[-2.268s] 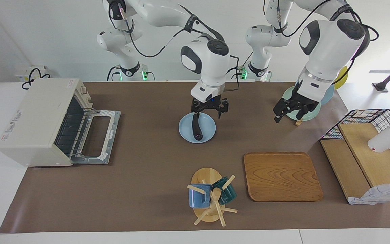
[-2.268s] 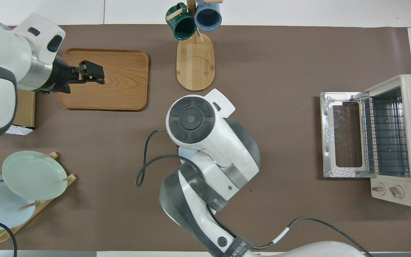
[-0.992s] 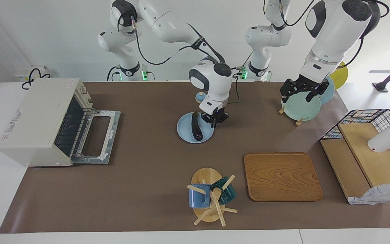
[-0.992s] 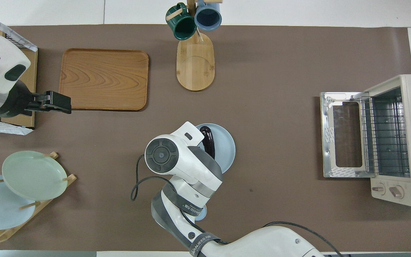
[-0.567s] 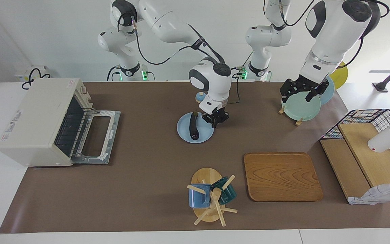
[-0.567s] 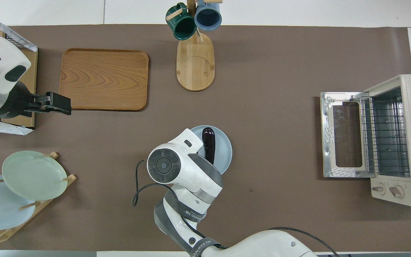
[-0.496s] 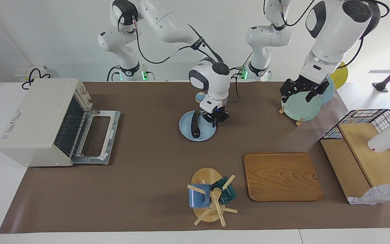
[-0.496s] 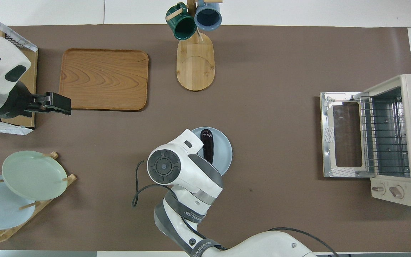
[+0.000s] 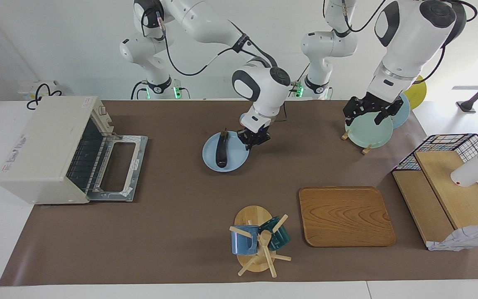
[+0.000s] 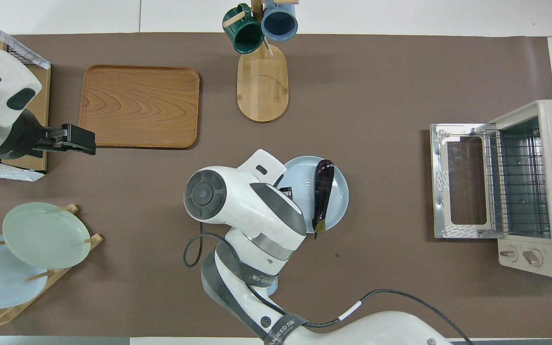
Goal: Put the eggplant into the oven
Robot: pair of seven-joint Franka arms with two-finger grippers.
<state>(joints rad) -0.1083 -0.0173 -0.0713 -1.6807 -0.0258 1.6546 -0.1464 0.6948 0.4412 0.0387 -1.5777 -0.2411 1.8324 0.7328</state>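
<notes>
I see the eggplant (image 9: pixel 221 148) lying along the blue plate (image 9: pixel 210 160), stem end nearer the robots and just over the rim. The plate is held just above the brown mat (image 9: pixel 172 216) mid-table, between the oven (image 9: pixel 42 149) and the wooden tray (image 9: pixel 345 216), nearer the robots than the mug rack (image 9: pixel 258 238).

My right gripper (image 9: pixel 254 140) is down at the plate's rim on the side toward the left arm's end, with its fingers drawn fully together. It looks to be pinching the rim, though I cannot make out the contact clearly; it is beside the eggplant, not on it. In the overhead view the arm's wrist covers the fingertips, so only the plate (image 10: pixel 338 184) and eggplant (image 10: pixel 322 191) show clear of it.

The oven stands at the right arm's end of the table, its door (image 9: pixel 118 168) folded down flat and the wire rack (image 9: pixel 84 160) showing inside.

My left gripper (image 9: pixel 367 113) waits in the air near the wooden tray's corner, fingers spread wide with nothing between them. From overhead it (image 10: pixel 78 140) shows just off the tray's (image 10: pixel 139 106) edge.
</notes>
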